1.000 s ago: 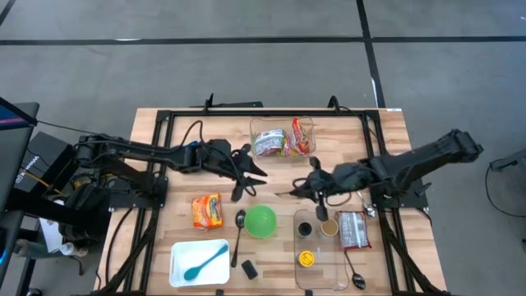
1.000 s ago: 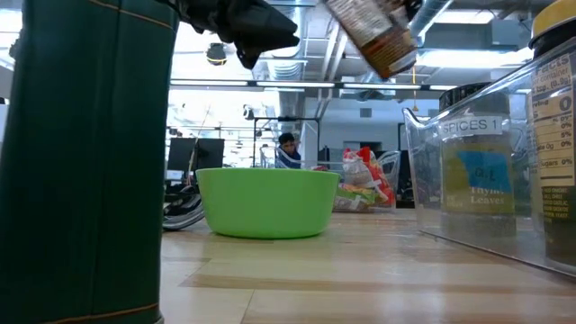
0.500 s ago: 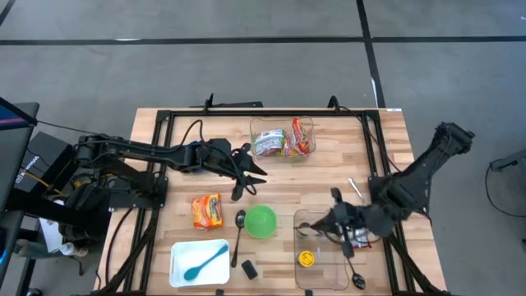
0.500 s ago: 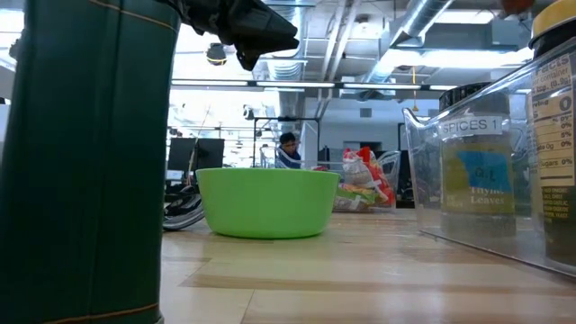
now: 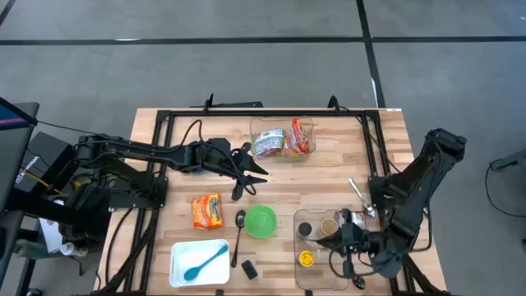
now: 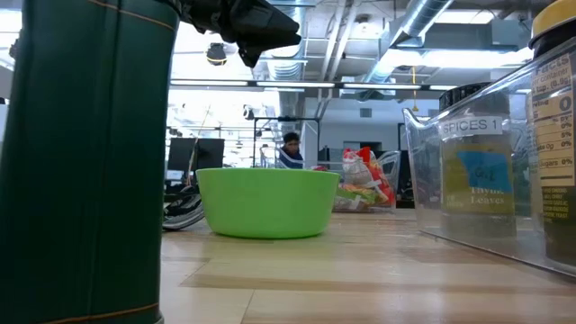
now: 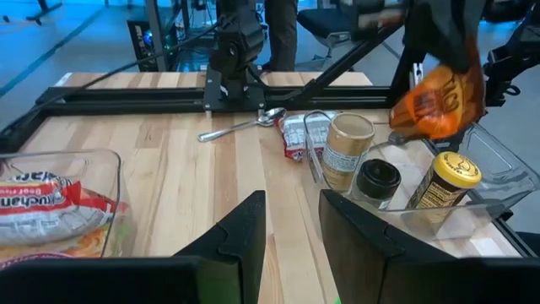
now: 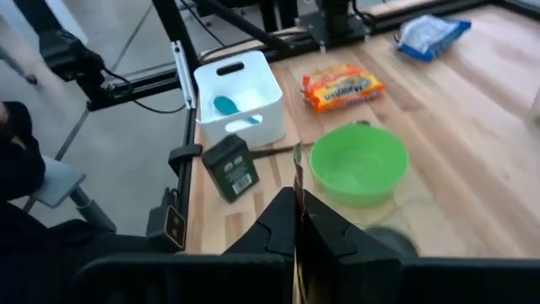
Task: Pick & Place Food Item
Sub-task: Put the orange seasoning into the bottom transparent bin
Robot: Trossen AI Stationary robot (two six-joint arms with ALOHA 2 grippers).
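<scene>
1. The wooden table (image 5: 386, 140) held everything.
2. The left arm reached over the middle of the table, well away from the snack bag. The left gripper (image 5: 249, 168) hung in the air with its jaws apart, and nothing was between them.
3. The right arm was bent low at the right front of the table. The right gripper (image 5: 331, 239) was over the clear spice bin (image 5: 297, 247).
4. The green bowl (image 5: 260, 221) sat just beside the spice bin, on the left arm's side.
5. The orange snack bag (image 7: 437, 100) was up in the air, not on the table. The right gripper's jaws were squeezed tight on it.
6. In the right wrist view, the thin edge of the bag (image 8: 297, 173) stuck out from between the two closed fingers.
7. The bag hung above the spice bin, near the jar with the yellow lid (image 7: 443, 181) and close to the jar with the black lid (image 7: 377, 179).
</scene>
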